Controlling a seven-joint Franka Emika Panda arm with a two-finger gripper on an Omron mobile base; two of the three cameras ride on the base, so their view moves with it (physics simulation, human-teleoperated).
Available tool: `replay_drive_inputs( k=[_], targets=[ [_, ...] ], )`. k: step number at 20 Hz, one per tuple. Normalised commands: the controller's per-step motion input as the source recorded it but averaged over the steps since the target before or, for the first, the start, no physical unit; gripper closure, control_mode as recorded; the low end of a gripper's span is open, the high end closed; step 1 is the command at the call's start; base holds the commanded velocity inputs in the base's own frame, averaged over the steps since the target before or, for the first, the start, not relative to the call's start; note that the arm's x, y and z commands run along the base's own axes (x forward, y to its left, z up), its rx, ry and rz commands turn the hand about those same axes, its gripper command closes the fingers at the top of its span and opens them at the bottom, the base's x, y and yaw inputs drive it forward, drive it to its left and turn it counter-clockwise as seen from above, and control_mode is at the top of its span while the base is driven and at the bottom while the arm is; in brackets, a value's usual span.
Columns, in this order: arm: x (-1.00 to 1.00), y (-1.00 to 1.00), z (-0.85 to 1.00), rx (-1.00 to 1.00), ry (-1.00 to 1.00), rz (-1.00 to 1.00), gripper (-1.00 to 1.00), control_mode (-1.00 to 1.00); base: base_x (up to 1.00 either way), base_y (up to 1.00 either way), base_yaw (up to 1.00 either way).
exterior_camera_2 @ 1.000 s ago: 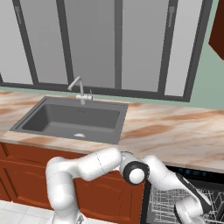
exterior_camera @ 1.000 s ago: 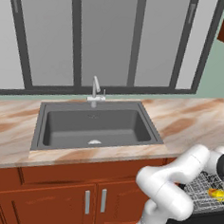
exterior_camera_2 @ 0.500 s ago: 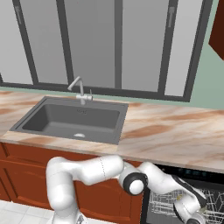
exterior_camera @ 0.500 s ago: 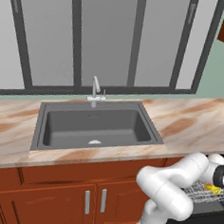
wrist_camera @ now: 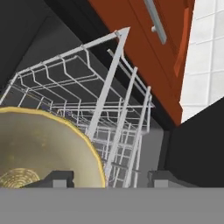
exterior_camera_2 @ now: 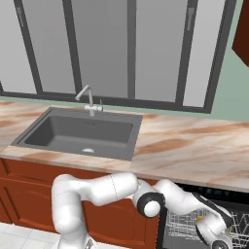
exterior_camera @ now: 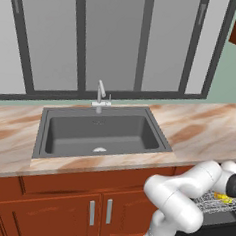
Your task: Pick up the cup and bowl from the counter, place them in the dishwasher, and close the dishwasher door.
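I've got the arm reaching down low on the right, into the open dishwasher (exterior_camera_2: pixel 214 228), with the gripper (wrist_camera: pixel 107 178) hanging over the pale wire rack (wrist_camera: pixel 113 127). In the hand view a yellow bowl (wrist_camera: pixel 41 148) sits right under the left fingertip (wrist_camera: pixel 57 178), and its rim curves up between the two tips. The tips look well apart, so I read the claw as spread, but I can't tell whether that left tip touches the bowl or just sits in front of it. A bit of yellow (exterior_camera: pixel 223 198) also shows on the rack past the wrist in the left base view. I can't spot a cup. The counter (exterior_camera_2: pixel 194 146) around the sink (exterior_camera: pixel 101 131) has nothing of the task on it that I can see. My guess: the bowl is being set in or just released, and the dishwasher door (wrist_camera: pixel 199 148) is down and not yet closed. As for handling, the bowl looks rigid, smooth and glossy, probably light, and likely slippery across its curved wall. I'd pinch it at the rim, one finger inside and one outside, not across the body. The rack wires are thin and springy-looking, so the bowl could tip or slide between the tines if dropped at an angle. Next to the rack, the red-brown cabinet (wrist_camera: pixel 148 57) is close, so I'd lift out with care.
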Motion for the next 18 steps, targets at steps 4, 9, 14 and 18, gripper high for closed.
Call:
replay_drive_inputs(
  k=[4, 9, 14, 18],
  targets=[
    [0.00, -0.13, 0.36, 0.00, 0.00, 0.00, -1.00, -1.00, 0.00, 0.00, 0.00],
    [0.00, -0.14, 0.30, 0.00, 0.00, -0.01, -1.00, -1.00, 0.00, 0.00, 0.00],
    [-0.10, -0.18, 0.27, 0.00, -0.03, -0.02, -1.00, -1.00, 0.00, 0.00, 0.00],
    [-0.41, -0.08, 0.16, 0.00, -0.06, -0.02, -1.00, -1.00, 0.00, 0.00, 0.00]
  ],
)
